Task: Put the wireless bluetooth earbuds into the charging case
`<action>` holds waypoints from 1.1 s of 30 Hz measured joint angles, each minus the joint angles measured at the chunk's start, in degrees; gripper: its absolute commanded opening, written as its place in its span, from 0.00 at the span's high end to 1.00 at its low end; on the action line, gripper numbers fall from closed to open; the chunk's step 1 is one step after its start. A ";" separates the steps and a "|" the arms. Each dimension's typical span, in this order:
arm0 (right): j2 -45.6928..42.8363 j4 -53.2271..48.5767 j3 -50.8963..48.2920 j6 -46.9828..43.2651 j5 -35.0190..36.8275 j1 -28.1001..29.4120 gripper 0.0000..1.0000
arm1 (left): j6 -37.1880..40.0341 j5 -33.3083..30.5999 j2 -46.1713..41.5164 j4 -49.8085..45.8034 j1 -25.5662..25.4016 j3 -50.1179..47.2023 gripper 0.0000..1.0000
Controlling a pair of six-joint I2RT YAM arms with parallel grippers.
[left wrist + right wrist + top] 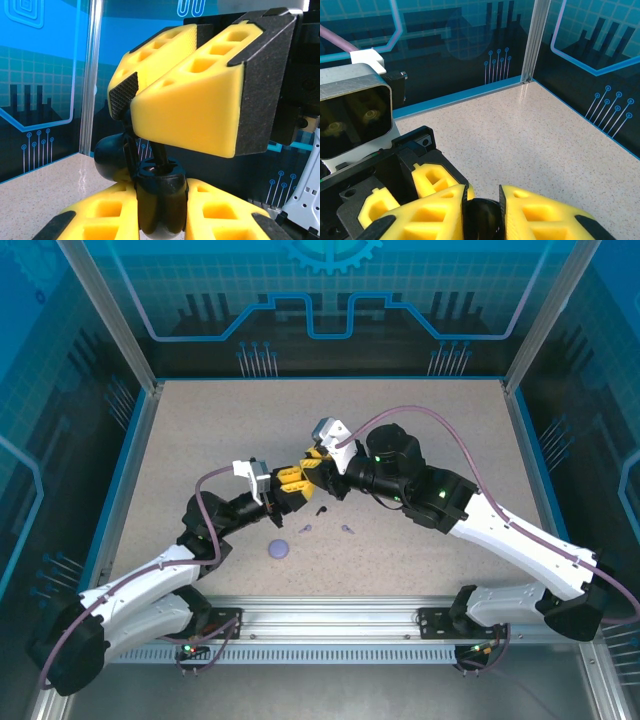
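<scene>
My two grippers meet above the table's middle. The left gripper point(290, 485) point(161, 195) is shut on a small black charging case point(162, 205), held upright with its lid point(107, 157) swung open to the left. The right gripper point(318, 472) point(131, 102) point(482, 202) comes in from above, shut on a black earbud point(161, 154) point(482, 220). The earbud's stem reaches down into the case's open top. On the table lie another black earbud point(321, 510) and two lavender earbuds point(305, 529) point(347, 529).
A closed lavender disc-shaped case point(279, 549) lies on the speckled table point(420, 430) just in front of the left forearm. Blue-edged opaque walls with metal posts point(532, 42) surround the table. The arm bases stand on a rail point(330, 620) at the near edge.
</scene>
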 measured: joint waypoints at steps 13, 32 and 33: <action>0.00 -0.02 -0.09 0.98 -1.16 0.02 0.77 | 0.00 -0.83 0.00 0.09 -0.02 -0.02 0.96; -0.20 -3.91 3.65 3.72 -1.31 0.31 0.36 | 0.07 -1.44 0.00 0.17 -0.31 -0.31 0.96; -0.52 -3.96 4.07 4.20 -1.31 0.22 0.31 | 0.07 -1.46 0.00 0.17 -0.33 -0.31 0.97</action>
